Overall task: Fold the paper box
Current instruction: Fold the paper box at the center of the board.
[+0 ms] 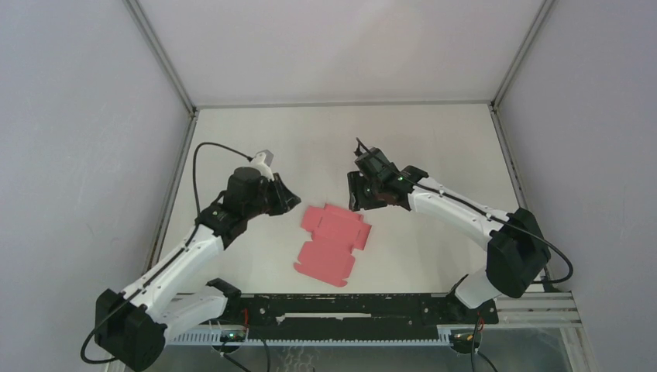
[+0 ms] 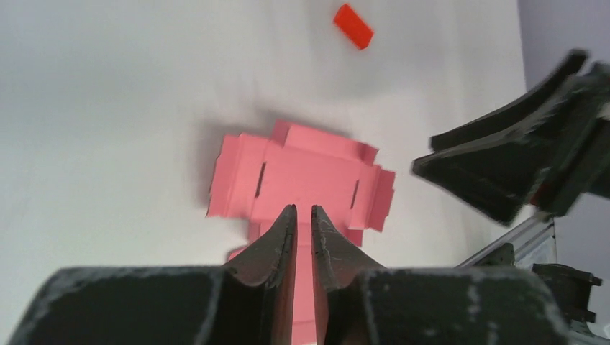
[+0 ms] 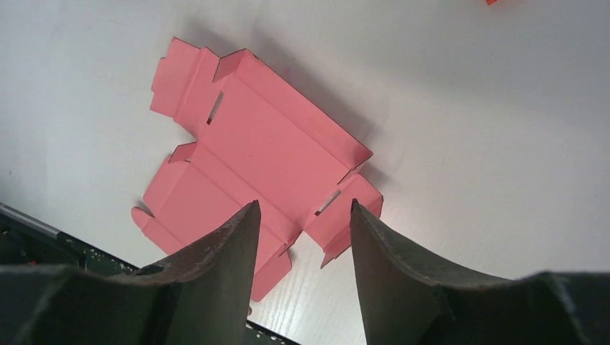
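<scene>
The pink paper box (image 1: 333,242) lies unfolded on the white table, with a few side flaps raised slightly. Its slotted panels show in the left wrist view (image 2: 309,172) and the right wrist view (image 3: 266,144). My left gripper (image 1: 288,200) hovers just off the sheet's upper left corner. Its fingers (image 2: 303,210) stand almost together with only a thin slit between them and nothing in it. My right gripper (image 1: 356,198) hangs above the sheet's upper right side, open (image 3: 306,205) and holding nothing.
A small red block (image 2: 353,26) lies on the table beyond the sheet, also at the top edge of the right wrist view (image 3: 492,1). A black rail (image 1: 349,306) runs along the near table edge. Grey walls close in the sides and back.
</scene>
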Tool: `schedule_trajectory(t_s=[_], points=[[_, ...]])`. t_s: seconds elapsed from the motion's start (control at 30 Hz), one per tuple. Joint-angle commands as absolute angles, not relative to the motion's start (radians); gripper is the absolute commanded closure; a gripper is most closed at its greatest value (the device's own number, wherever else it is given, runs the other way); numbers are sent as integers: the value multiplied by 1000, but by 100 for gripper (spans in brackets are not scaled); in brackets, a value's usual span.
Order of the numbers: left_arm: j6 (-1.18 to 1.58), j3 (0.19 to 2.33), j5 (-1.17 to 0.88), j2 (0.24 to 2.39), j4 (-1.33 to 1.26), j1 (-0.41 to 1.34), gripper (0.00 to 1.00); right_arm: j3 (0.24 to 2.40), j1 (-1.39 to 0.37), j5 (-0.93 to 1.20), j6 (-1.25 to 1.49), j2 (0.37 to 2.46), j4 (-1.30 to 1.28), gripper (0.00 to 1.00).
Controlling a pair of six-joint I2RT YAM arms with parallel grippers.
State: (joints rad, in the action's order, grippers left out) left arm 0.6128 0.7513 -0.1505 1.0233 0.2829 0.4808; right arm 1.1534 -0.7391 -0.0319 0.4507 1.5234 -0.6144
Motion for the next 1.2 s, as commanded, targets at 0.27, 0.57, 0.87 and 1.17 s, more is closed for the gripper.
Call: schedule_trajectory(t_s=[0.27, 0.57, 0.87, 1.17], points=[[685, 581, -4, 895, 346, 494, 70, 1052, -702, -38, 407, 1411, -597, 42], [632, 615, 113, 1018, 271, 471, 57, 937, -519, 125, 390, 1323, -445, 40], [631, 625, 35, 1147, 180, 407, 56, 988, -427, 369, 311, 1457, -358, 40], [633, 554, 8, 1155, 137, 388, 56, 1065, -440, 531, 168, 1635, -306, 38]])
